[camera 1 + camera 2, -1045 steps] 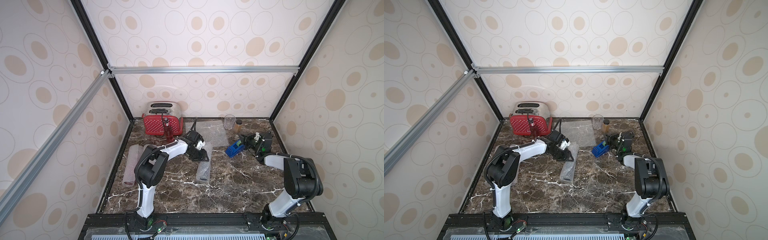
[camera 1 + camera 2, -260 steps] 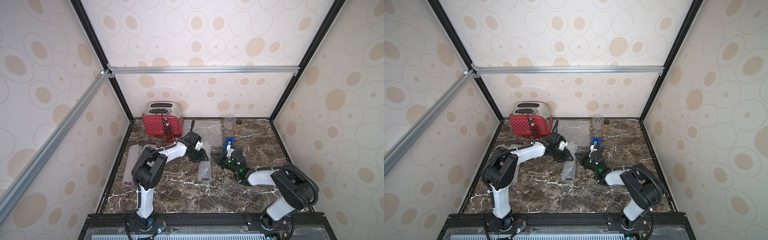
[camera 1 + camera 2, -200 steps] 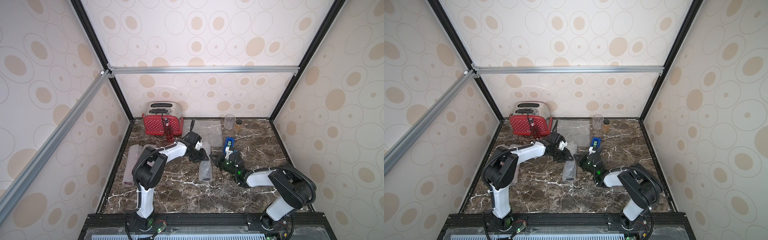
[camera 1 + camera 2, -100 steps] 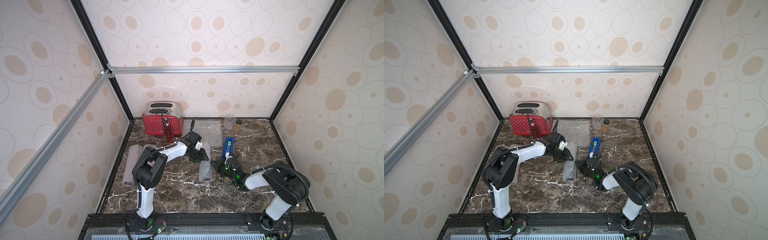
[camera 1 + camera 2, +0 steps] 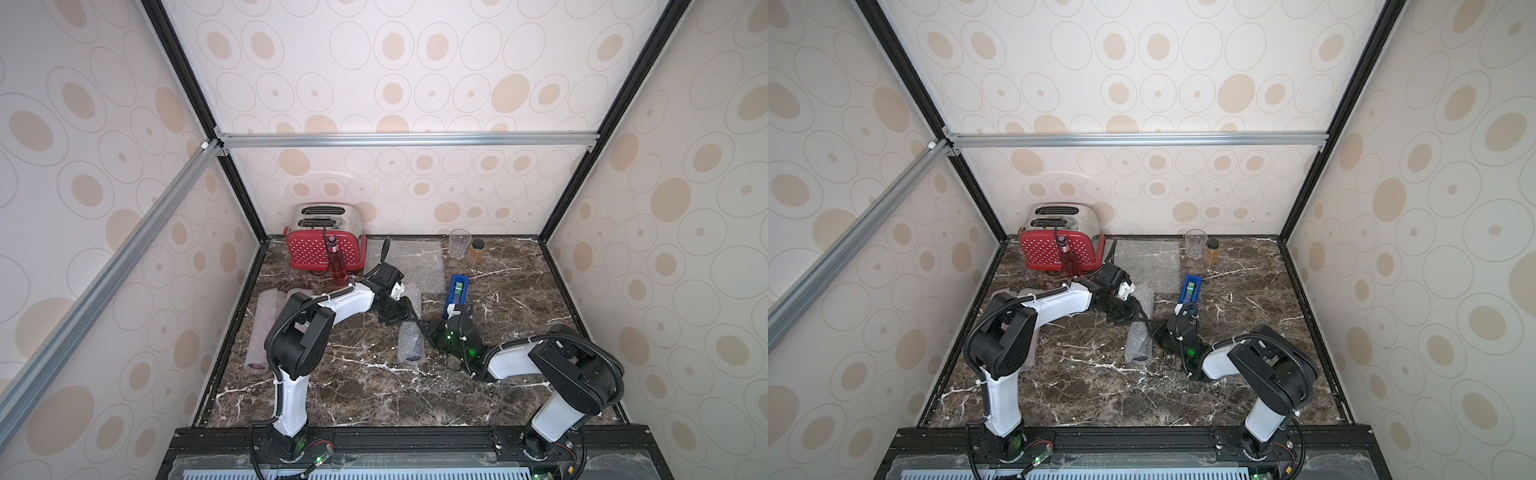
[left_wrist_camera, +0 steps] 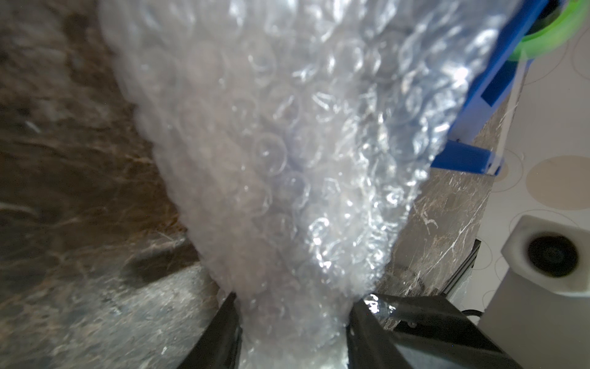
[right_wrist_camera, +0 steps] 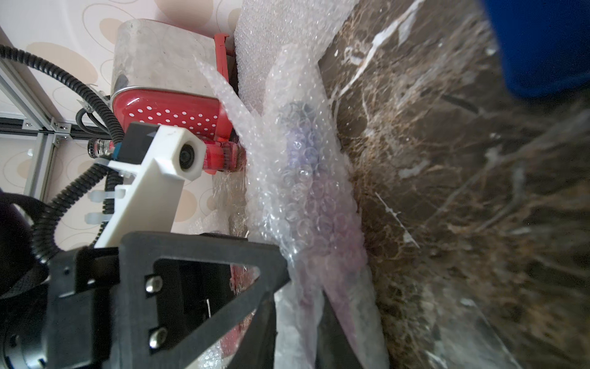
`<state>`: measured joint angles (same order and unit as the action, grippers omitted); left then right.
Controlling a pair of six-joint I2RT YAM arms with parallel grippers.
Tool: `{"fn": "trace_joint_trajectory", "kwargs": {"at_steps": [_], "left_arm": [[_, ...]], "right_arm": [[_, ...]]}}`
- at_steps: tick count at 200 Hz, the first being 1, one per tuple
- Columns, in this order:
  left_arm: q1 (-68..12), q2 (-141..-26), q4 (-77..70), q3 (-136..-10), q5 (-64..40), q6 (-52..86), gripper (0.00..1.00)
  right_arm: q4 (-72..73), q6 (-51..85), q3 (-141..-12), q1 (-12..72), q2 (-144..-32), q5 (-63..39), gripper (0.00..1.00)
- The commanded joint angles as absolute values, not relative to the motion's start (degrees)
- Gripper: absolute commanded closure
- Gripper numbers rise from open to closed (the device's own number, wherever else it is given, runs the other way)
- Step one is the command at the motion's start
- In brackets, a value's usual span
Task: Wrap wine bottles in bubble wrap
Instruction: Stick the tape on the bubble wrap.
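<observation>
Closest in on the marble counter [image 5: 374,395], here's the action. A purple wine bottle [image 7: 303,172] lies rolled up in bubble wrap [image 5: 410,341], just left of the blue tape dispenser [image 5: 457,290] and a touch nearer the robot. The right pincer [image 5: 427,327] noses in between dispenser and bundle, tips right up by the wrap. It's slightly open. The left pincer [image 6: 292,303] is part open around the middle of the bundle, holding it.

Well left of the dispenser, by the counter's edge, lies more rolled wrap [image 5: 262,332], apparently finished bottles. Just beyond the dispenser on its left is a flat spare sheet [image 5: 415,257]. Farther back and left, one red bottle [image 5: 337,266] stands bare in front of the toaster [image 5: 324,245]. Past the dispenser, at the back wall, a glass [image 5: 458,243] and an amber jar [image 5: 476,251] sit out of play.

My read is that this is the closing-up step on the purple one. The next move calls for fixing the loose flap, likely with tape, while the left grip holds so the roll can't spring open. After that, the red bottle and that spare sheet.
</observation>
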<state>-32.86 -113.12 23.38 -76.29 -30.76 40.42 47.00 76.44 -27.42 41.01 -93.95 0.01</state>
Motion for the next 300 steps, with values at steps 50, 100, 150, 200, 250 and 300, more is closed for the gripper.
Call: {"fn": "trace_joint_trajectory", "kwargs": {"at_steps": [50,100,150,200,250,300], "left_arm": [[-33.88,-118.65,30.93,-74.18,-24.17,40.51,0.53],[-33.84,-118.83,30.95,-74.27,-24.17,40.50,0.53],[-33.84,-118.91,31.11,-74.23,-24.08,40.42,0.53],[-33.84,-119.02,31.26,-74.43,-24.08,40.35,0.53],[-33.86,-119.00,31.22,-74.44,-24.08,40.26,0.53],[-33.89,-118.98,31.23,-74.43,-24.08,40.39,0.53]], "right_arm": [[38.76,75.32,-25.15,40.75,-87.32,1.85,0.67],[32.44,74.55,-22.79,38.73,-80.61,1.31,0.62],[9.48,60.41,-33.26,38.07,-72.87,-0.38,0.73],[4.08,54.93,-43.23,38.09,-82.93,-6.98,0.74],[3.21,54.58,-43.59,37.97,-85.91,-7.60,0.73],[4.19,54.59,-44.98,37.94,-89.13,-9.15,0.74]]}}
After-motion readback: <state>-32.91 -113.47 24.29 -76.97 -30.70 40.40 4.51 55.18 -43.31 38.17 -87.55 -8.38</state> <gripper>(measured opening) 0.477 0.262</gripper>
